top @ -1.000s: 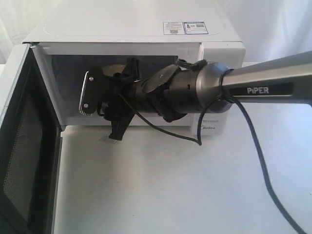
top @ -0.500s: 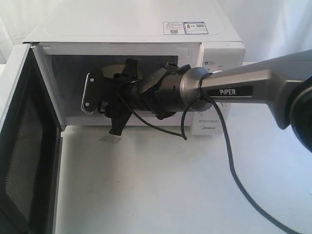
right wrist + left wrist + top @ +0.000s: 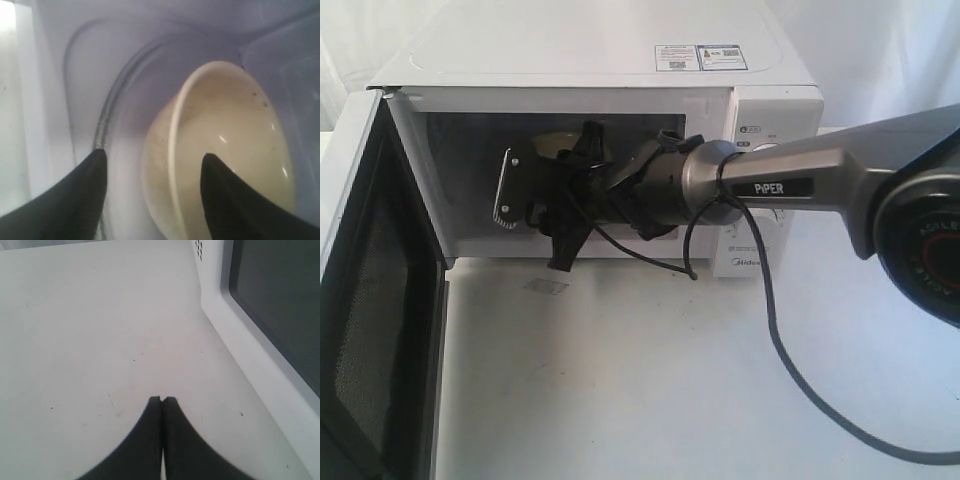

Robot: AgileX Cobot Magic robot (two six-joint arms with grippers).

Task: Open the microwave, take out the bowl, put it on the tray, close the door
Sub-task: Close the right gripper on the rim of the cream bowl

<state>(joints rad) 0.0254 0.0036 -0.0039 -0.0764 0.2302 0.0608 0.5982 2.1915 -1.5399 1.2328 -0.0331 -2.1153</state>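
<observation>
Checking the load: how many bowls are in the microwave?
1: the bowl inside the microwave, just ahead of the right end effector; the arm may hide others.

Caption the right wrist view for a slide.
Open black gripper straddles the rim of a glossy cream-white round bowl inside a white microwave.

table (image 3: 620, 390): white, matte, spreads across the exterior view from 4 to 8 o'clock | patch (image 3: 545, 287): small pale squarish mark, flat on the table, 8 o'clock just off centre | backdrop (image 3: 890, 60): white cloth, soft folds, 1 to 2 o'clock | specks (image 3: 51, 408): tiny dark dots on the table
</observation>
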